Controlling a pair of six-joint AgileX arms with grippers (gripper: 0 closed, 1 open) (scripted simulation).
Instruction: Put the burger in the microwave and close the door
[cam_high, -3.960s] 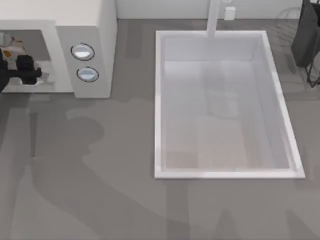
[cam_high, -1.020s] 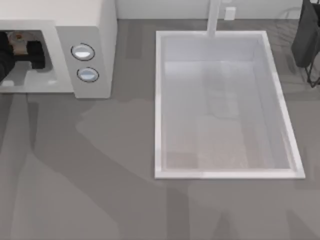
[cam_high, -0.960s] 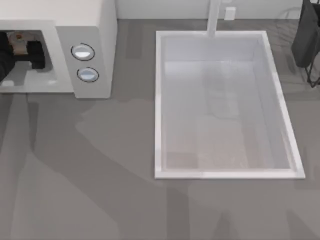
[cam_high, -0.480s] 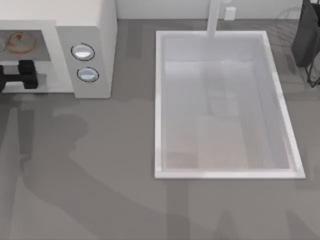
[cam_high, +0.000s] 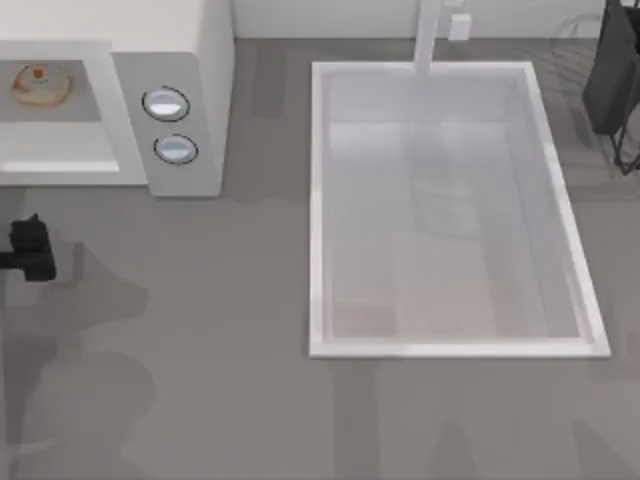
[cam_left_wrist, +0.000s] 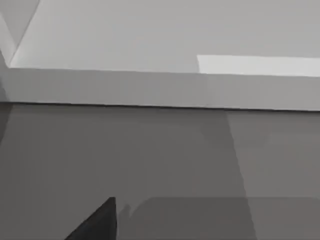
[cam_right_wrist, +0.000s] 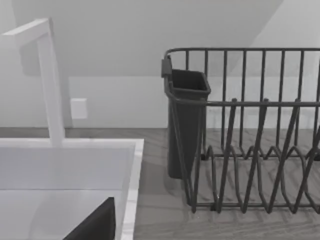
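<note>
The microwave stands at the table's back left, its cavity open toward the front. The burger, a pale bun with orange-red patches, lies alone on the cavity floor. The door is out of view. My left gripper hovers over the grey counter in front of the microwave, at the left edge, open with nothing between its fingers. In the left wrist view a white ledge of the microwave runs across above the counter. My right arm is parked at the front right.
A white sink basin with a faucet takes up the middle and right. A dark wire dish rack with a cutlery cup stands to the right of the sink's back end. Two knobs face the front.
My left gripper let go of the burger inside the cavity and drew back out toward the table's front. The burger stays in the microwave. The right arm has not moved.
</note>
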